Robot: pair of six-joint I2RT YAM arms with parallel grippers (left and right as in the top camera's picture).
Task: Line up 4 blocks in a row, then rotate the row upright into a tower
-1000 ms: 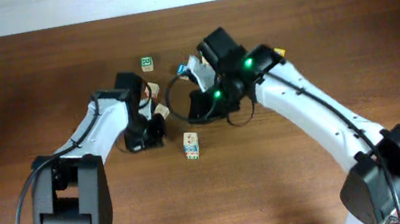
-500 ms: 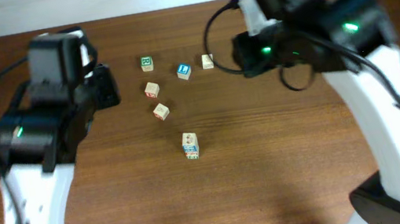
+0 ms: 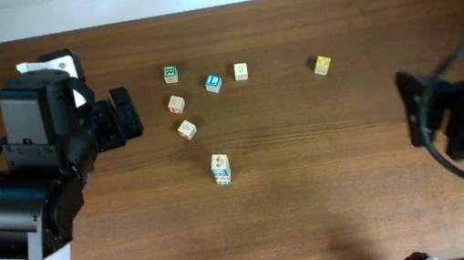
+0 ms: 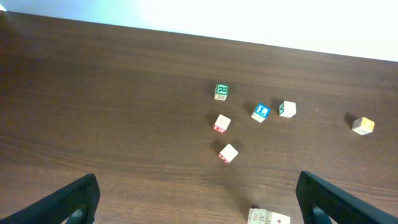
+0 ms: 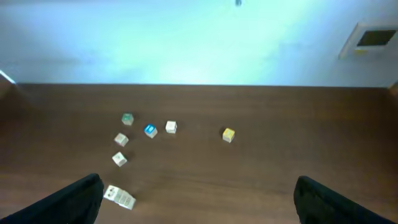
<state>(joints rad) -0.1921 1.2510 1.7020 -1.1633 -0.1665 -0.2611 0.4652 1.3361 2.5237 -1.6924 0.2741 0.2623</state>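
While both arms are found out at the left and right edges of the table point(image 3: 315, 191), the blocks point(image 3: 221, 169) are seen lying mid-table as one short touching row, well apart from either gripper; how many are in it can't really be counted. Left gripper point(image 4: 196, 186) is spread wide with nothing held, right gripper point(image 5: 198, 185) likewise. Farther back, a green cube point(image 3: 170, 74), blue cube point(image 3: 213, 82), pale cube point(image 3: 241, 71) and, off right, a yellow cube point(image 3: 322, 65) are strung out, with two red-printed cubes point(image 3: 176, 105) set between those and the row
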